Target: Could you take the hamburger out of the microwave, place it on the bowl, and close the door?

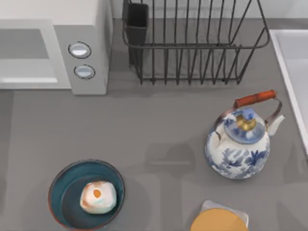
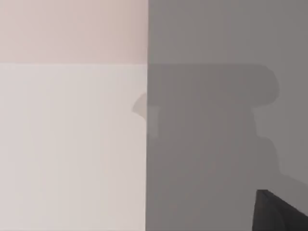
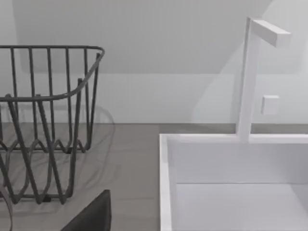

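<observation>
From the top view, you see the hamburger (image 1: 97, 197) already lying inside the bowl (image 1: 65, 180), at the near left of the bench (image 1: 159, 125). The microwave (image 1: 89, 29) stands at the far left, and its cavity shows at the front, so I judge the door is still open, swung out past the left edge of the view. You should treat the hamburger as light and soft: it would squash under a hard pinch, so a gentle hold across its rounded sides is the best. The door is a stiff panel, and I expect it turns easily on its hinge; push it on the flat face near the free edge, away from the two knobs (image 1: 80, 49). The kettle (image 1: 239, 144) stands at the right, the wire rack (image 1: 192, 43) far in the middle, an orange disc (image 1: 219, 222) on the near edge.

In the left wrist view, you look at a pale flat surface (image 2: 72, 144) beside a grey one (image 2: 216, 120), with a dark corner (image 2: 279, 211) at the edge. I cannot tell the state of the left tool, and the arm's pose is not readable.

In the right wrist view, you see the wire rack (image 3: 43, 120), the white sink (image 3: 231, 183) and its tap (image 3: 250, 77). The camera looks toward the far right of the bench, so the right arm seems parked there. I cannot tell if its tool is apart or together.
</observation>
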